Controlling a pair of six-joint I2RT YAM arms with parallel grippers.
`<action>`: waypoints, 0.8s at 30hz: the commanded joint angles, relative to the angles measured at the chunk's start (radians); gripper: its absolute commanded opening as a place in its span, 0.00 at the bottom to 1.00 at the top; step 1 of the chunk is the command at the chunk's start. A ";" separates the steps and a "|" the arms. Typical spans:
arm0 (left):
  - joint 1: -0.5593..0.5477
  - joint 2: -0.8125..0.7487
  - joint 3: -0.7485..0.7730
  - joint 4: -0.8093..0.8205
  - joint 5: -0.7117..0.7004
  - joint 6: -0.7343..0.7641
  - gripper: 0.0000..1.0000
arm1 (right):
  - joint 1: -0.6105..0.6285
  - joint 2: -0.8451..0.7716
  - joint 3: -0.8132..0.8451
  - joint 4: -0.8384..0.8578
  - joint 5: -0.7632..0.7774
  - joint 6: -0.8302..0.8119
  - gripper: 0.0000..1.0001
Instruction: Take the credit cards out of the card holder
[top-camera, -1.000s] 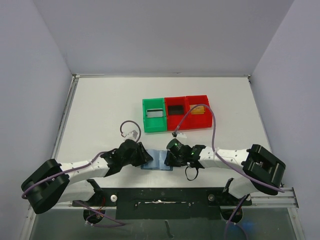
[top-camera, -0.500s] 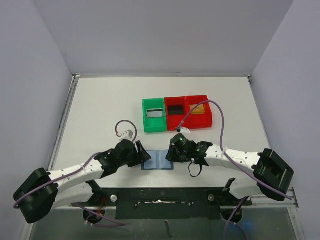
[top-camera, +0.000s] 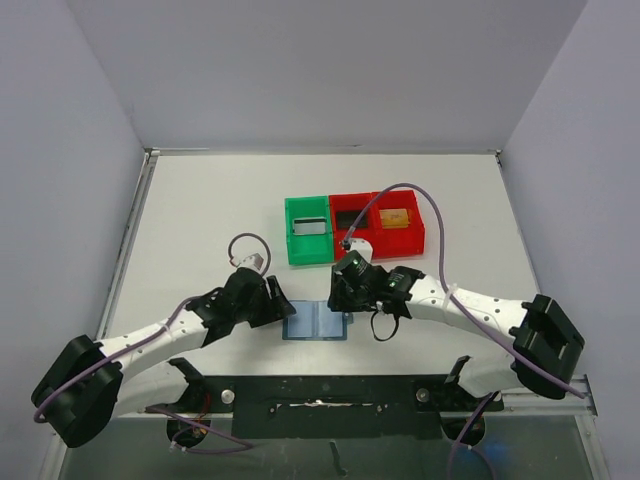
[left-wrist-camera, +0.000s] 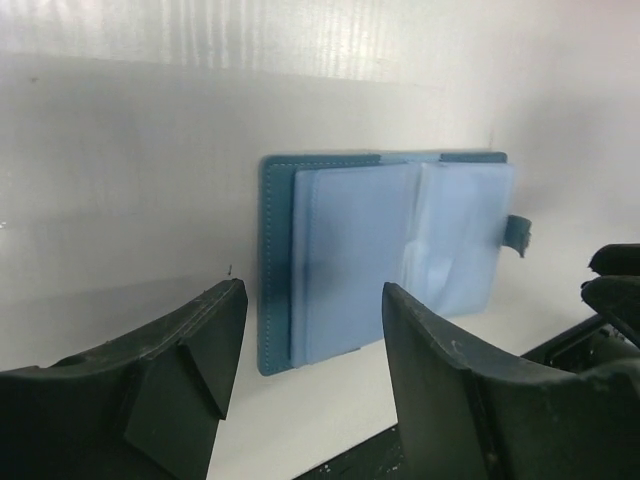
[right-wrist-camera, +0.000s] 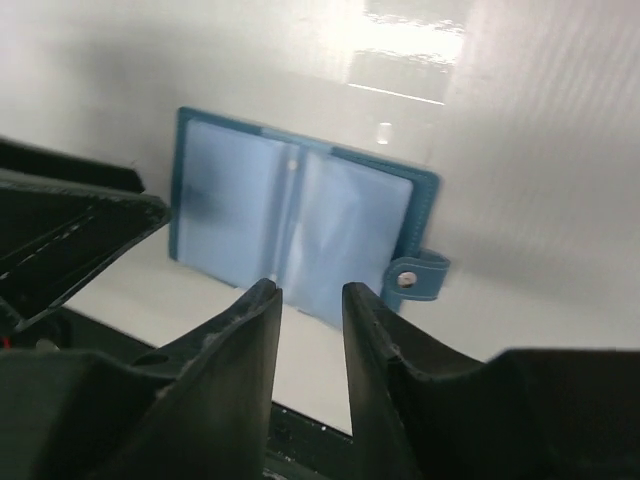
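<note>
The card holder (top-camera: 315, 324) lies open and flat near the table's front edge, showing two light-blue sleeve panels and a snap tab (right-wrist-camera: 415, 275). It also shows in the left wrist view (left-wrist-camera: 380, 250) and the right wrist view (right-wrist-camera: 300, 225). No credit card shows in its sleeves. My left gripper (top-camera: 282, 308) is open and empty just left of it (left-wrist-camera: 312, 290). My right gripper (top-camera: 336, 303) hovers over its far right corner, jaws narrowly apart with nothing between them (right-wrist-camera: 310, 290).
A green bin (top-camera: 310, 250) and two red bins (top-camera: 352, 246) (top-camera: 400, 241) stand in a row behind the wallet. Each holds a flat card-like piece: pale, dark (top-camera: 349, 219) and orange. The black front rail (top-camera: 320, 390) runs along the near edge.
Both grippers have drawn a little away from the front edge and off the wallet. The right gripper has lifted clear of the right panel. The wallet has not moved.
</note>
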 joint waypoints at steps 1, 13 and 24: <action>0.015 -0.067 0.043 -0.006 0.064 0.071 0.54 | -0.019 -0.039 -0.017 0.167 -0.165 -0.081 0.28; 0.060 -0.074 -0.010 0.137 0.207 0.079 0.50 | -0.034 0.186 -0.166 0.317 -0.243 0.055 0.24; 0.058 -0.032 0.007 0.109 0.233 0.098 0.49 | -0.034 0.025 -0.121 0.278 -0.202 -0.003 0.37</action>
